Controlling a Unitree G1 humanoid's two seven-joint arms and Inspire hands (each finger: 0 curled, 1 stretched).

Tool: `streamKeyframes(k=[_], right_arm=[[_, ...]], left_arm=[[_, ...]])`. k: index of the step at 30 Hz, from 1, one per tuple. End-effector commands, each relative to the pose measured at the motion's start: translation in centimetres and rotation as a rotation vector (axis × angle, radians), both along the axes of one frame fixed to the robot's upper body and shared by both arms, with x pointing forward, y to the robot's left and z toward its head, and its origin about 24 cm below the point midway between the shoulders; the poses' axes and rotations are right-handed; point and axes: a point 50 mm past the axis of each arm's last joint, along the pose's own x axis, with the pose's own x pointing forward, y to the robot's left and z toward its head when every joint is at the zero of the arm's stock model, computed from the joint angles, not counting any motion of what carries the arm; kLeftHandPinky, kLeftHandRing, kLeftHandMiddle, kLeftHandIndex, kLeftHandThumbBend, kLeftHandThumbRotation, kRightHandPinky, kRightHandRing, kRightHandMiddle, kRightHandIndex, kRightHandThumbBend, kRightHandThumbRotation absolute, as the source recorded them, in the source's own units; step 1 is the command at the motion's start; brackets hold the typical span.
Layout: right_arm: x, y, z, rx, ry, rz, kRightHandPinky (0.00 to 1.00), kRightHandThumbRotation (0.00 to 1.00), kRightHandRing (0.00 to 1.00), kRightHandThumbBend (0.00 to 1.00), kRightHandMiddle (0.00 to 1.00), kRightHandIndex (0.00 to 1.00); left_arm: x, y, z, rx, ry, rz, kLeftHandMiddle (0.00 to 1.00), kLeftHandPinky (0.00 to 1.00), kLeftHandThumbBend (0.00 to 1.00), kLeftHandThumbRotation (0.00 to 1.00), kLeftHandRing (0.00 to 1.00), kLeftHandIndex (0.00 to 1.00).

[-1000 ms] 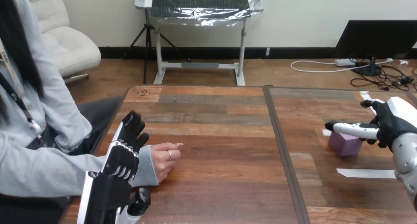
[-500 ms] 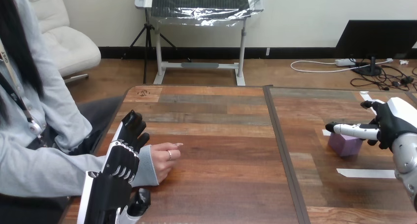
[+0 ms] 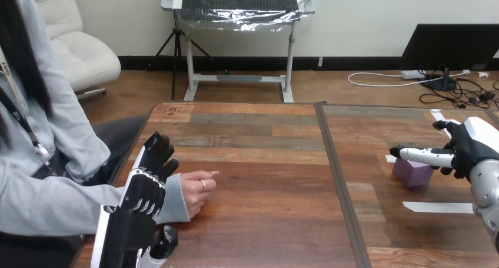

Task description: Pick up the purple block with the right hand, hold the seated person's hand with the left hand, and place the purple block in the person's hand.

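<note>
The purple block (image 3: 412, 172) is seen standing on the counter (image 3: 265, 221) at its right side, just beyond a strip of white tape (image 3: 438, 207). The right hand (image 3: 471, 144) is held beside and above the block, with one straight finger (image 3: 421, 156) stretched across the block's top. No finger is seen curled round the block, but the right hand is taken as closed on it. Whether the finger touches the block cannot be told.

At the counter's left edge, the person's hand (image 3: 197, 188) is laid on the wood with its fingers loosely bent. The left hand (image 3: 141, 191) is placed over the person's grey sleeve (image 3: 173, 200) at the wrist. Its fingers are kept straight and pointed away, its thumb (image 3: 168, 241) is seen on the near side of the sleeve, and nothing is grasped.
</note>
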Motion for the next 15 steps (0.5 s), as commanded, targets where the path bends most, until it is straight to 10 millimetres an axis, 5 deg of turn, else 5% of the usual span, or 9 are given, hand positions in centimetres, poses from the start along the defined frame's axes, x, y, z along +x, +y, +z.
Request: streamKeyframes(k=[1, 3, 10, 15], right_arm=[[0.96, 0.16, 1.52, -0.009, -0.054, 0.005, 0.37, 0.6, 0.49, 1.0, 0.49, 0.89], [0.97, 0.16, 1.54, -0.01, -0.054, 0.004, 0.46, 0.6, 0.59, 1.0, 0.59, 0.89], [1.02, 0.22, 1.61, -0.013, -0.062, 0.011, 0.4, 0.6, 0.45, 1.0, 0.43, 0.88], [1.09, 0.29, 1.68, -0.014, -0.064, 0.014, 0.39, 0.6, 0.44, 1.0, 0.39, 0.88]], left_arm=[[0.96, 0.04, 1.38, 0.012, -0.091, -0.001, 0.95, 0.91, 1.0, 0.74, 0.95, 0.93], [0.97, 0.05, 1.37, 0.012, -0.09, 0.0, 0.95, 0.91, 1.0, 0.74, 0.95, 0.93], [0.97, 0.05, 1.35, 0.009, -0.088, -0.002, 0.95, 0.91, 1.0, 0.73, 0.95, 0.93], [1.02, 0.05, 1.37, 0.011, -0.094, -0.004, 0.95, 0.92, 1.0, 0.73, 0.95, 0.93]])
